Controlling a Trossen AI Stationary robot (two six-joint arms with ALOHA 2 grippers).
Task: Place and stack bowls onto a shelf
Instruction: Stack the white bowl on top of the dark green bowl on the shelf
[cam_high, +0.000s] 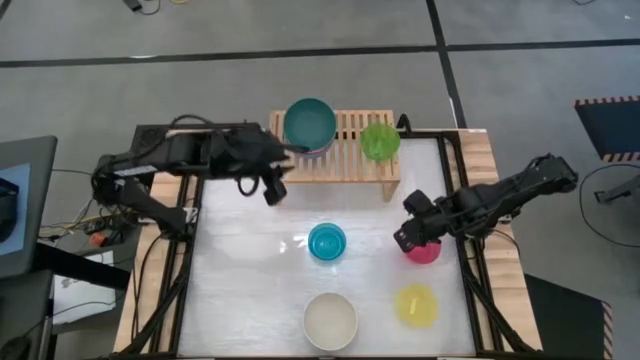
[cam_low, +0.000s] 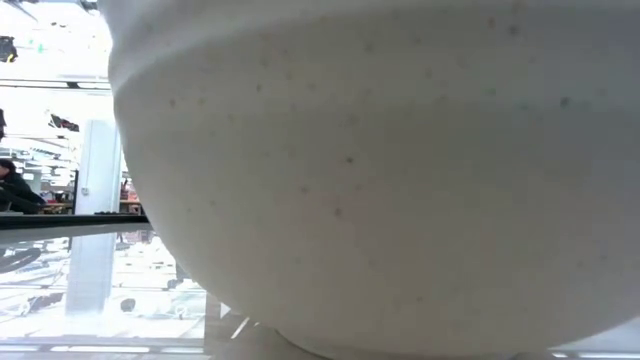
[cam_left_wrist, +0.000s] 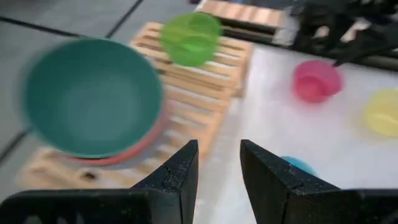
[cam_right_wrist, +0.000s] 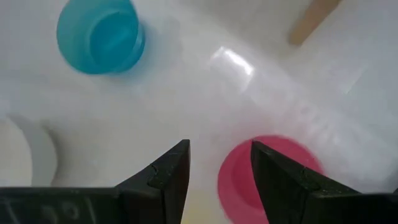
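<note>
The light-wood shelf (cam_high: 345, 158) stands at the table's far edge. On its left part a dark green bowl (cam_high: 309, 123) (cam_left_wrist: 93, 93) sits nested in a red one (cam_left_wrist: 140, 149) above a slate-blue one. A lime bowl (cam_high: 380, 141) (cam_left_wrist: 189, 37) sits on the shelf's right part. The cyan (cam_high: 327, 241), magenta (cam_high: 426, 252) (cam_right_wrist: 261, 180), yellow (cam_high: 416, 305) and cream-white (cam_high: 330, 320) (cam_low: 380, 180) bowls rest on the table. My left gripper (cam_high: 274, 191) (cam_left_wrist: 219, 168) is open and empty, near the shelf's left front. My right gripper (cam_high: 404, 238) (cam_right_wrist: 219, 171) is open over the magenta bowl's left rim. My right gripper points down well above the magenta bowl's left rim (cam_right_wrist: 224, 177), one finger (cam_right_wrist: 280, 177) over the hollow and one (cam_right_wrist: 168, 177) outside it. The fingers do not touch the bowl. The bowl stands upright on the table.
The cream-white bowl stands right before the low camera and fills that view. Bare table lies between the shelf and the cyan bowl and along the left side. The table's wooden frame edges (cam_high: 488, 180) run down both sides.
</note>
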